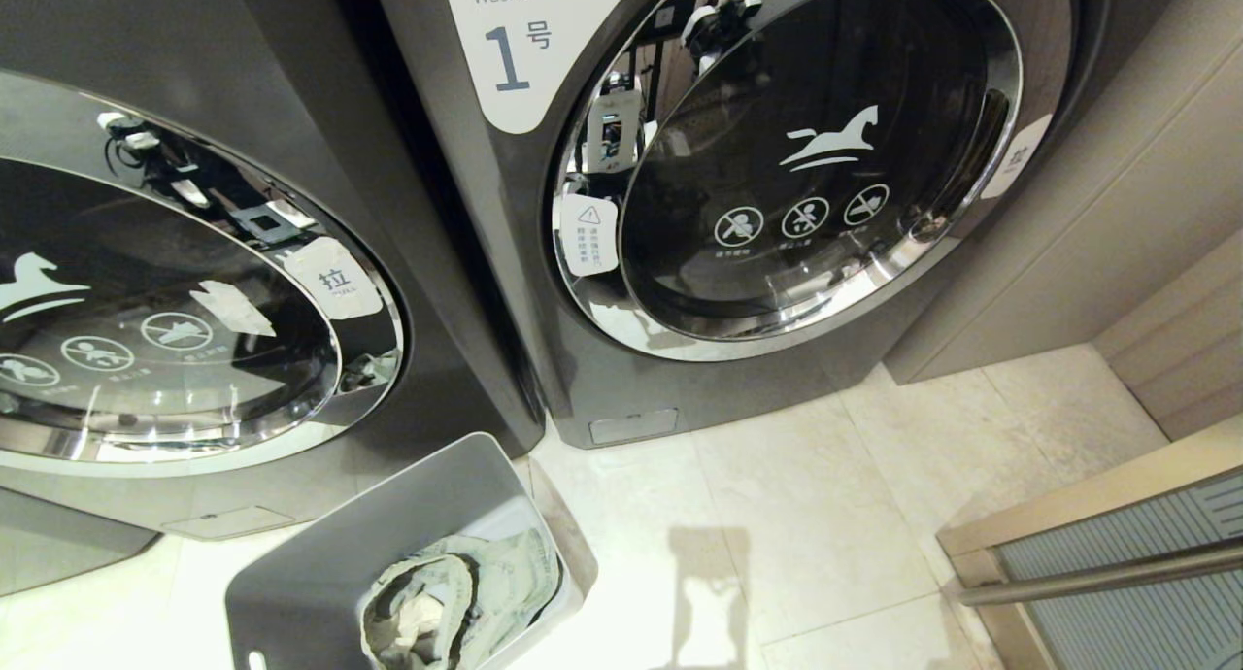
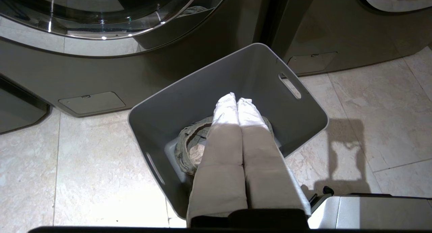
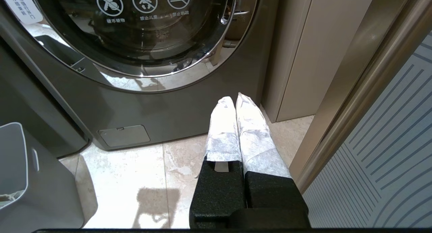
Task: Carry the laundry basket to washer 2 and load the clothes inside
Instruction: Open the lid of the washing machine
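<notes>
Two dark grey front-load washers stand side by side on a pale tiled floor (image 1: 796, 515). In the head view, the one at 1 o'clock carries a white label with a blue "1" (image 1: 515, 49), and its chrome-ringed glass door (image 1: 806, 155) is shut. The other washer (image 1: 184, 301) sits at 9 to 10 o'clock; its number label is out of frame, so I cannot tell from these views that it is washer 2, and its door looks closed too.

At 7 o'clock in the head view, the laundry basket (image 1: 388, 544) rests on the floor, just in front of the gap between the two machines and tipped askew to them. The clothes (image 1: 456, 592) lie bunched in its bottom, grey-green fabric with a white patch showing.

Seen from its wrist camera, the left end effector (image 2: 236, 101) hangs over the open basket above the clothes, its paper-wrapped fingers pressed together and holding nothing. The right end effector (image 3: 236, 103) is likewise narrow and empty, hanging above bare floor near the front of washer 1, beside a beige cabinet panel (image 3: 303, 57).
</notes>
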You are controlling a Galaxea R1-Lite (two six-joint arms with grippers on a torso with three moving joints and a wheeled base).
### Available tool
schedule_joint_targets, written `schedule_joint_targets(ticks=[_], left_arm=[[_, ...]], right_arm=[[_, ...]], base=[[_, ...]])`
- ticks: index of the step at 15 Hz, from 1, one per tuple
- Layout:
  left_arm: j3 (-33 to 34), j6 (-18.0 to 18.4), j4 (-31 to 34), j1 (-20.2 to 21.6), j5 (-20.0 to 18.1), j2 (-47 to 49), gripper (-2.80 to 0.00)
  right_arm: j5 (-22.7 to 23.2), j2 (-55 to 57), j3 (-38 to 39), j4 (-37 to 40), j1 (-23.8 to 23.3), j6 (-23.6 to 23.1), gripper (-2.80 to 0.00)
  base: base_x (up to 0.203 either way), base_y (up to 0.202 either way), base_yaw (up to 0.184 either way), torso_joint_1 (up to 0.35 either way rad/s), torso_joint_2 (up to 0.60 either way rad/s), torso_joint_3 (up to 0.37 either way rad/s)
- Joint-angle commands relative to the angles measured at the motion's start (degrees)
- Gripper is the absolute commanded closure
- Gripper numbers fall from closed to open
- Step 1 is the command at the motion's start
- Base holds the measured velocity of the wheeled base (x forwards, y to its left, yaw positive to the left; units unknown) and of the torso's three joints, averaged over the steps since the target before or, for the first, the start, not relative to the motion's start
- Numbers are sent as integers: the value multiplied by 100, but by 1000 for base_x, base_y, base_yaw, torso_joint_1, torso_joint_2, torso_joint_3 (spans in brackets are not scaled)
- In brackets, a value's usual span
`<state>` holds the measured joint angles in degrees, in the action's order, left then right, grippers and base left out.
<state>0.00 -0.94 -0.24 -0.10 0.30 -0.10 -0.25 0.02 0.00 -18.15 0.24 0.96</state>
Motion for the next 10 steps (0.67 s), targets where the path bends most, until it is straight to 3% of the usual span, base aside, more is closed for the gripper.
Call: schedule_joint_targets(ticks=[1,10], left_arm=[[0,-3,-2,1,3,10,0],[0,-3,-2,1,3,10,0]], right_arm=[[-1,6,229,-13,2,0,0],[-1,6,229,-13,2,0,0]], base=[[0,0,0,0,0,0],[0,0,0,0,0,0]])
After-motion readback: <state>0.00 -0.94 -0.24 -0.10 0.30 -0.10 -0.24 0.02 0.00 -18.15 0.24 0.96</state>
